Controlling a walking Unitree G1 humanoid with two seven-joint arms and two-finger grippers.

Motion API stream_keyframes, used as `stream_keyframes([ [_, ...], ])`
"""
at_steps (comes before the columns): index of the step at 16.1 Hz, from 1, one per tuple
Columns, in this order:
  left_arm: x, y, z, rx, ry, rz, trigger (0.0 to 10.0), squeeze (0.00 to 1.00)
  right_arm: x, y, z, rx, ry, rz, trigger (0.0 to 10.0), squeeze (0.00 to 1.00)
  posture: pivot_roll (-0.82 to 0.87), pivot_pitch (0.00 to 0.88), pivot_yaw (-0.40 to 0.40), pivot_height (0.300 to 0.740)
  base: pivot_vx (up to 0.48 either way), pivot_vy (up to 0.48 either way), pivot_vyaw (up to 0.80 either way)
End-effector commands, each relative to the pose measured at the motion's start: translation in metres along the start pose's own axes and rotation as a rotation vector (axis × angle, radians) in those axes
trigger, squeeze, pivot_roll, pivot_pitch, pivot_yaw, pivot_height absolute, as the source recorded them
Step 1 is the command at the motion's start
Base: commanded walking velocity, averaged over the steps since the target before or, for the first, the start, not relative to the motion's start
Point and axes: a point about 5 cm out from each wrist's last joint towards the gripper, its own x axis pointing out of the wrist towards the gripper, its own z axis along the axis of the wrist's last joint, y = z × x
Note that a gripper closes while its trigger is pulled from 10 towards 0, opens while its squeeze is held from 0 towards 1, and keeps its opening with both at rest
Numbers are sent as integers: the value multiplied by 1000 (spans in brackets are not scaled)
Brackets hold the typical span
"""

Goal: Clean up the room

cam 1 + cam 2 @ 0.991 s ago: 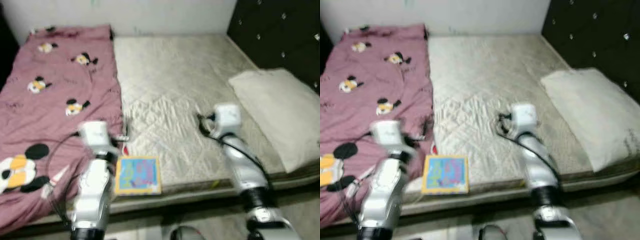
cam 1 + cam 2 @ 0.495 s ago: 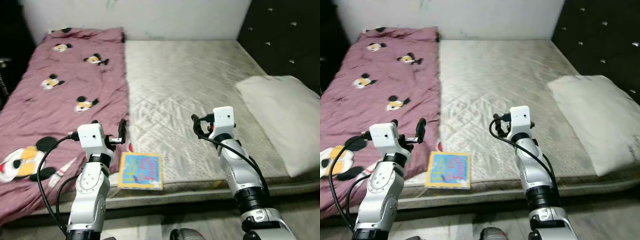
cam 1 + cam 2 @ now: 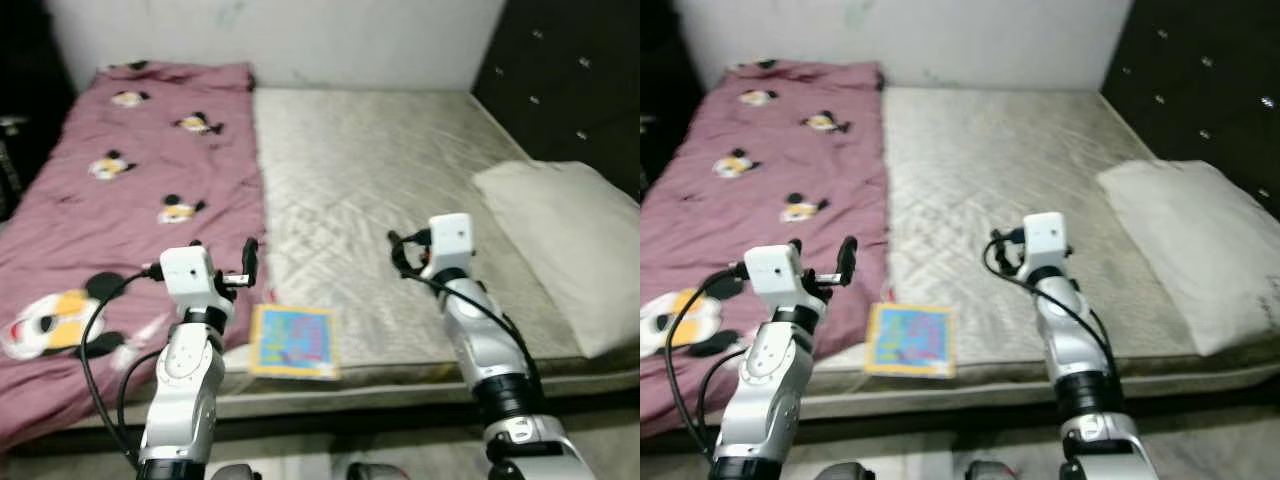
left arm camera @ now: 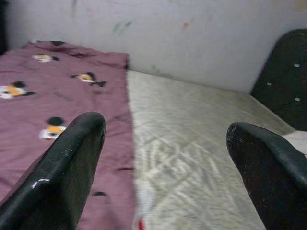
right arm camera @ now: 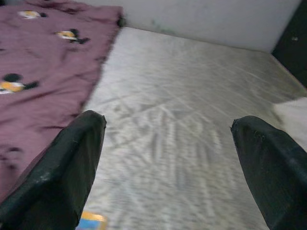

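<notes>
Grey quilted mattress (image 3: 380,190): one mauve cartoon-print blanket (image 3: 110,190), one white pillow (image 3: 570,240), one colourful square book (image 3: 293,341). Left gripper (image 4: 163,158) and right gripper (image 5: 168,158) both released, empty.

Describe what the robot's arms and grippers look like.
Both arms are silver with jointed segments, each topped by a white boxy wrist block and trailed by looping black cables. The left gripper and right gripper each have two thick, glossy black fingers with rounded tips.

head eyes look down; wrist views share the mattress (image 4: 192,143).
</notes>
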Motion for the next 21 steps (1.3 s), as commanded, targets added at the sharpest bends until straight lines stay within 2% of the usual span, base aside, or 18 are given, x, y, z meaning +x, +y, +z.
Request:
stream_keyframes([
  [1,1,0,0,-1,-1,7,10000,0,1,-5,1,-5,3,-16,10000,0,-73,12,-27,740,0,480,0],
  [8,0,-1,3,-3,-18,-15,10000,0,0,-4,-1,-3,13,-15,10000,0,-77,18,-26,740,0,0,0],
  [15,0,-1,4,-7,-24,-26,10000,0,0,-4,-1,-4,17,-15,10000,0,-78,15,-24,740,73,0,-579],
  [21,1,-2,2,0,-12,-20,10000,0,0,-3,0,-6,0,-6,10000,0,-79,16,-23,740,0,0,0],
])
